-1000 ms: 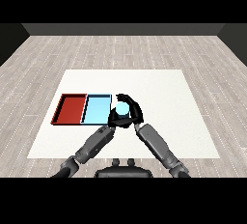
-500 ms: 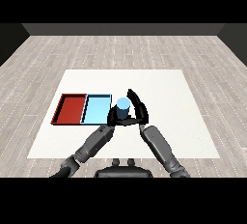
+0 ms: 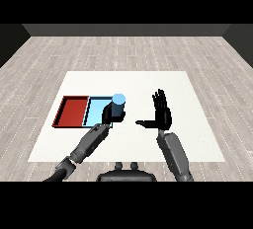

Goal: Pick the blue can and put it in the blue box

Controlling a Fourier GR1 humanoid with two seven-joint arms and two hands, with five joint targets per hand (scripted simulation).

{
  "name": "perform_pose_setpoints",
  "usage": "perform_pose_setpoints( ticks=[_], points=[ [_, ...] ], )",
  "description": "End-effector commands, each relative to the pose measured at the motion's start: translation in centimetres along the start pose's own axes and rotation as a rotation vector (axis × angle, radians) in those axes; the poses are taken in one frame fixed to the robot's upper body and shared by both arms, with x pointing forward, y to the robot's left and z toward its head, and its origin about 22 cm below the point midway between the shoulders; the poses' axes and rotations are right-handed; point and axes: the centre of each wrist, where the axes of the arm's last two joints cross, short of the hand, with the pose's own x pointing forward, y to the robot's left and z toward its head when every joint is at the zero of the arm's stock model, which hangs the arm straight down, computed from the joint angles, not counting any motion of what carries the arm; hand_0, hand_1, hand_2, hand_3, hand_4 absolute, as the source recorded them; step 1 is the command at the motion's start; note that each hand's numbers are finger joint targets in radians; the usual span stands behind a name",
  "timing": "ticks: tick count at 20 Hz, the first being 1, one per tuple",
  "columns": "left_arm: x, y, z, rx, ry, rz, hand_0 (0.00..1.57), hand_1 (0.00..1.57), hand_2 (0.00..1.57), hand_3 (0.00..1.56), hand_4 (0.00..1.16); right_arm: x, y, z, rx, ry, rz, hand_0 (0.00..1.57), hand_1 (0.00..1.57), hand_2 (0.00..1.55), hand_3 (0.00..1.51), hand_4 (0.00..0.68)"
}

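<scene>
A: Start at the fingers. What is the left hand (image 3: 107, 114) doing?

B: Its fingers are curled round the blue can (image 3: 117, 106), which stands upright in the grasp at the right-hand edge of the light blue tray (image 3: 95, 105). Whether the can rests on the tray or hangs just above it, I cannot tell. The right hand (image 3: 160, 117) is well apart from the can, fingers straight and spread, thumb out to the side, holding nothing.

A: And further out?

B: The red tray (image 3: 64, 109) lies just beside the blue one, on its left, both on the white table (image 3: 197, 124).

A: How should the placing go?

B: I would judge the can sits too near the rim. Carry it a little leftward toward the tray's middle, keep it upright, lower it until it rests on the floor, and only then uncurl the fingers.

A: Any label to read?

B: None that I can see; the can looks plain blue, and the trays bear no writing.
</scene>
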Motion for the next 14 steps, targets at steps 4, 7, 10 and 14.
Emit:
perform_pose_setpoints(
  ticks=[4,7,10,14],
  points=[
    [1.5,5.1,-3.4,0.094,0.021,-0.136,1.57,1.57,1.57,1.52,1.15,0.4,-3.5,0.3,-0.110,-0.014,-0.037,0.00,0.00,0.00,0.00,0.000],
    [2.3,8.4,-3.4,0.156,0.065,-0.297,1.57,1.57,1.57,1.51,1.15,-0.5,-5.1,2.0,-0.120,0.001,-0.039,0.00,0.00,0.00,0.00,0.000],
    [2.5,10.6,-4.7,0.177,0.144,-0.414,1.57,1.57,1.57,1.50,1.11,-1.3,-5.4,1.8,-0.121,0.005,-0.041,0.00,0.00,0.00,0.00,0.000],
    [0.6,12.5,-4.1,0.206,0.335,-0.565,1.57,1.57,1.56,1.48,1.01,0.3,-6.0,1.4,-0.118,0.000,-0.048,0.00,0.00,0.00,0.00,0.000]
  ],
)
